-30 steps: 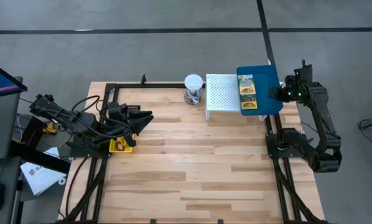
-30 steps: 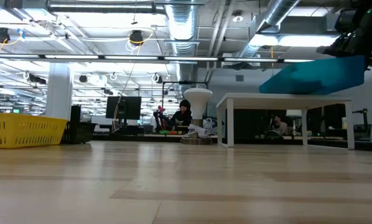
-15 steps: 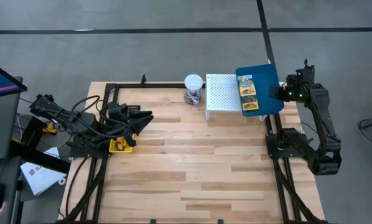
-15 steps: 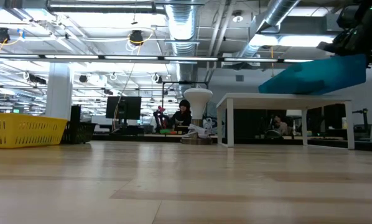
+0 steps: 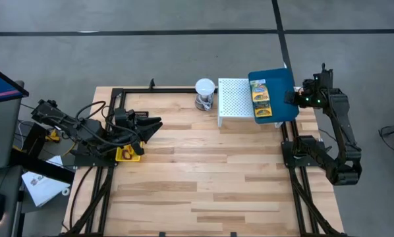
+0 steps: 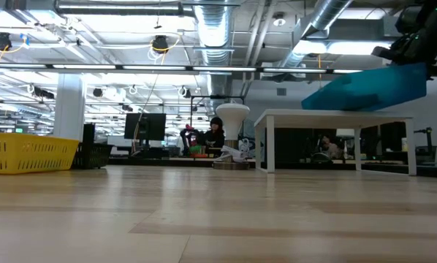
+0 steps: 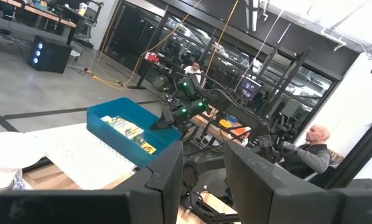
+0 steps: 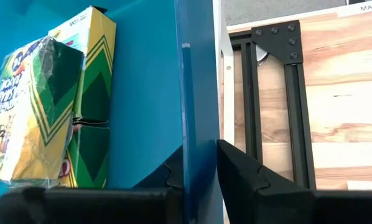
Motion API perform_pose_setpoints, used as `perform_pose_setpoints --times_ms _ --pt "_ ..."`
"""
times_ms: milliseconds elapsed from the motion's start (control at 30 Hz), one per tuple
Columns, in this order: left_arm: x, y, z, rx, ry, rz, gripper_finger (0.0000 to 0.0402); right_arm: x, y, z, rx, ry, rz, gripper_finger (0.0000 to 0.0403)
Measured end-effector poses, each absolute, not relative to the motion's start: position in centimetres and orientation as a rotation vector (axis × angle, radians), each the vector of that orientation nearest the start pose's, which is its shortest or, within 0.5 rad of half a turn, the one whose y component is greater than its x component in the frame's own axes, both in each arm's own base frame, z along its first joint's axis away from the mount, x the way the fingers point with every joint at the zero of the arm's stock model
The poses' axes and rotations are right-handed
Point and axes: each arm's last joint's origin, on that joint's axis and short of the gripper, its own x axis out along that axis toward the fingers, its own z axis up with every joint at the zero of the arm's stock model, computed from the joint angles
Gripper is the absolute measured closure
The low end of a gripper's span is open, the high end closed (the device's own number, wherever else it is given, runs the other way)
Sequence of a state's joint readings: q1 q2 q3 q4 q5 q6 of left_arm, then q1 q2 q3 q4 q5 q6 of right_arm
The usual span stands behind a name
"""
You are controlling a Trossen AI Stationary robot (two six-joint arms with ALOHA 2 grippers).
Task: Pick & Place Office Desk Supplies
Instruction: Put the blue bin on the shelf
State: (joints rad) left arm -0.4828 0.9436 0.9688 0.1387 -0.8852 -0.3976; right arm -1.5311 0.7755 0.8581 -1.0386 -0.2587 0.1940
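High view: the blue tray point(image 5: 281, 99) is held tilted beside the white perforated stand point(image 5: 235, 99) at the worktop's far right, holding green-yellow packets point(image 5: 261, 99). The right hand point(image 5: 293, 98) clamps its rim. The left hand point(image 5: 154, 123), slightly apart, holds nothing near the yellow bin point(image 5: 127, 154).

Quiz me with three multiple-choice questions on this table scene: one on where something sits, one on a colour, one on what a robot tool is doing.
1. Where do the green-yellow packets lie?
A. in the blue tray
B. in the yellow bin
C. on the bare table

2. What colour is the perforated stand?
A. black
B. white
C. red

3. What is the right tool doing?
A. hanging free
B. pinching the tray's wall
C. holding a packet

Answers: 1 A, the right wrist view shows them inside the tray; 2 B, it shows white from above; 3 B, a finger stands on each side of the blue wall.
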Motion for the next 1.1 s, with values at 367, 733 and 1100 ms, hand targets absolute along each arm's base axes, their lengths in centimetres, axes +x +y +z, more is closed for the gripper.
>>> perform_pose_setpoints --times_ms 367,733,1100 --pt "18.2 -7.0 39.7 -0.496 -0.207 0.372 0.0289 1.1 -12.3 29.0 0.951 0.556 -1.271 0.0293" --pt "18.2 -7.0 39.7 -0.495 -0.206 0.372 0.0289 1.1 -11.8 29.2 0.937 0.545 -1.291 0.0237" --pt "18.2 -7.0 39.7 -0.494 -0.204 0.372 0.0289 1.0 -10.4 29.5 0.946 0.519 -1.299 0.0249"
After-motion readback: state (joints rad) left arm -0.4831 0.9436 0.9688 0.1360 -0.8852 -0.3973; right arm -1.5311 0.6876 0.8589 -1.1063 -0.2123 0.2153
